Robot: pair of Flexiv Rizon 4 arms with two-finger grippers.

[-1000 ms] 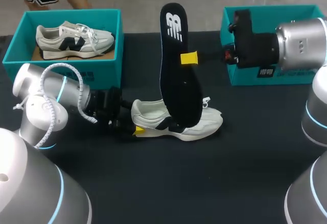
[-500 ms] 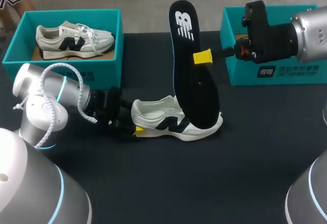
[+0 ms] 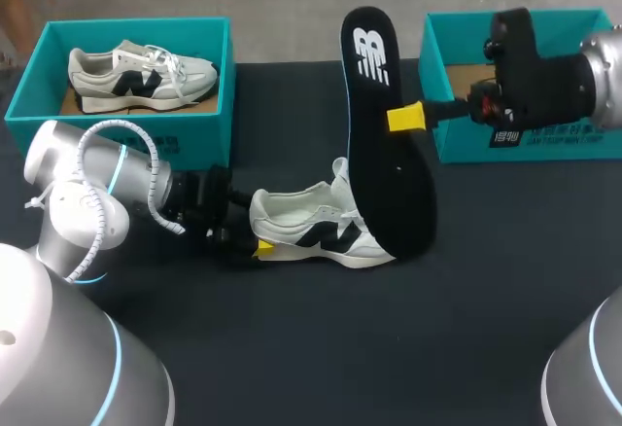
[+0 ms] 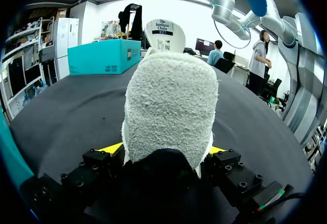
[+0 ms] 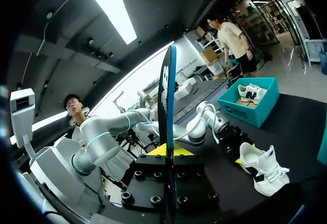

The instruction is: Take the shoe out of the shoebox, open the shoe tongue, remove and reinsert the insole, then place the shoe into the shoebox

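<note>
My L grip (image 3: 260,247) clamps shoe (image 3: 311,227) heel, 9 o'clock end. My R grip (image 3: 406,118) clamps insole (image 3: 389,173), upright, at shoe's 3 o'clock.

- Insole (image 3: 387,154): white logo mark printed at the heel end.
- Shoe (image 3: 321,234): dark letter emblem on the side panel.
- Tongue label (image 4: 165,34): several printed lines, small.
- Right shoebox (image 3: 457,140): dark print on the front wall, too small to read.

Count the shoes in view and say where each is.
2. One shoe lies in the left shoebox; the other shoe stands mid-table, heel in the left gripper. Inside, the right shoebox is partly hidden.
</note>
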